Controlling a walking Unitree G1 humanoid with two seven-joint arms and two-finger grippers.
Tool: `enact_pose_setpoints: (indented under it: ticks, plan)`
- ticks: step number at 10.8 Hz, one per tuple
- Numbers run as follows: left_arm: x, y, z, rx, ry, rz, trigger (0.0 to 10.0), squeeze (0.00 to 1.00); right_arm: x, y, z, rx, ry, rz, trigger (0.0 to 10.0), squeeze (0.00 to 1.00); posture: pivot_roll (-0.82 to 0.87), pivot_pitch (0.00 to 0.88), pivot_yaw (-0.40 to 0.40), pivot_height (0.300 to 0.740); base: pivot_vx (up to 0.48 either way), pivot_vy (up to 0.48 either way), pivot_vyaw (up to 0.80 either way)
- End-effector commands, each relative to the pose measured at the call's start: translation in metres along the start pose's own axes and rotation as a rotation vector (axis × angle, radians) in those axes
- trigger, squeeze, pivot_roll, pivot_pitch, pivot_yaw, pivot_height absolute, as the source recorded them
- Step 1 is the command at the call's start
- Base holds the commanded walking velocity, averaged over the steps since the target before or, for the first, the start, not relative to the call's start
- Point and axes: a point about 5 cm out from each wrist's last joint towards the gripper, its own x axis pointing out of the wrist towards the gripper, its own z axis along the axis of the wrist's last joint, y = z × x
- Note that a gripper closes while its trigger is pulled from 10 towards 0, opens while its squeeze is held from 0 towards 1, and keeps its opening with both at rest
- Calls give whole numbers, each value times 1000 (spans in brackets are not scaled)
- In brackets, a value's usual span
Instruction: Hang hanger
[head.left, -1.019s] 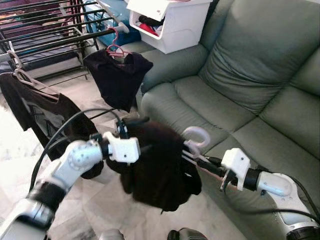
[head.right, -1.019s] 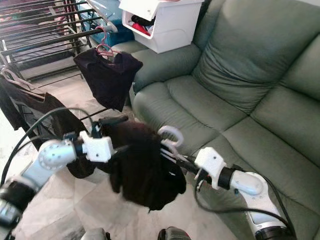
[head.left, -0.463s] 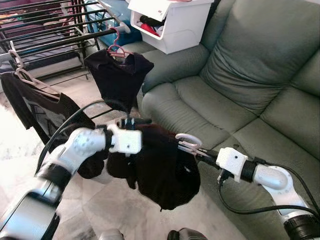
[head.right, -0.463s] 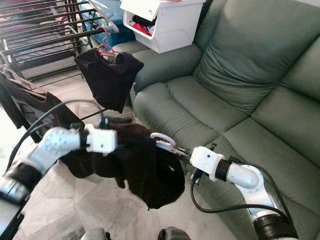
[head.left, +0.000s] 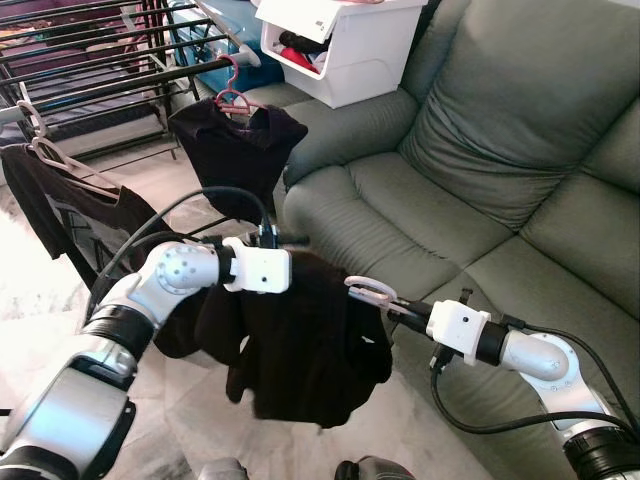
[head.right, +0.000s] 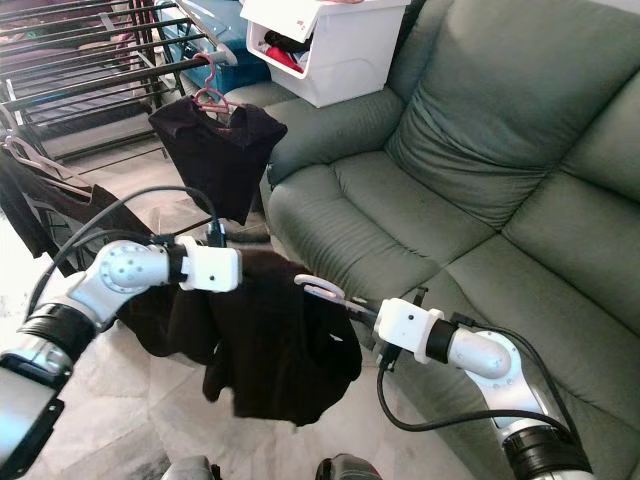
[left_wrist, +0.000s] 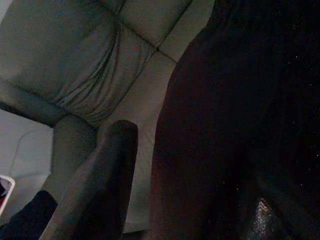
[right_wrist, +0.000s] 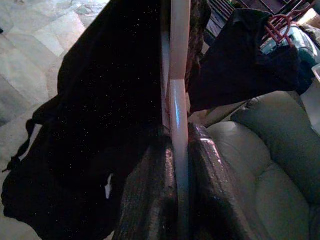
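A black garment (head.left: 310, 350) hangs on a pale hanger whose hook (head.left: 370, 290) sticks out toward the sofa. My right gripper (right_wrist: 180, 132) is shut on the hanger's white stem (right_wrist: 178, 75), just below the hook, in front of the sofa seat. At the garment's other shoulder sits my left gripper (head.left: 288, 243). In the left wrist view one black finger (left_wrist: 100, 185) stands apart from the dark cloth (left_wrist: 225, 125), with sofa showing in the gap. The drying rack (head.left: 100, 70) stands at the back left.
On the rack hang a black top (head.left: 235, 150) on a pink hanger (head.left: 232, 98) and a dark T-shirt (head.left: 60, 205) on a white hanger. A grey-green sofa (head.left: 480, 150) is on the right, with a white bin (head.left: 340, 45) on its arm. Tiled floor lies below.
The hanger's hook has sunk lower and moved left with my right gripper. The garment hangs about as long as before. My left gripper has shifted slightly right along the garment's top.
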Motion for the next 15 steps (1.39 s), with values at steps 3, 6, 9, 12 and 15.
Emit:
enact_pose_setpoints:
  ticks: [3,6,9,12,15]
  plan:
    - [4,3,3,29,-6,-45,0,0,5,-4,5,-35,-32,-17,10000,0,-104,0,-14,740,0,0,0]
    - [6,1,2,36,0,-76,0,0,6,-4,5,-38,-33,-11,10000,0,-104,0,-21,740,0,0,0]
    - [4,3,-3,90,56,-112,0,0,7,-2,5,-44,-28,1,10000,0,-105,0,-22,740,0,0,0]
    - [4,5,-5,118,91,-101,0,0,8,1,4,-43,-25,13,10000,0,-103,0,-23,740,0,0,0]
    - [2,3,-12,117,137,-106,0,0,9,1,2,11,-20,29,10000,1000,-101,0,-25,740,0,0,0]
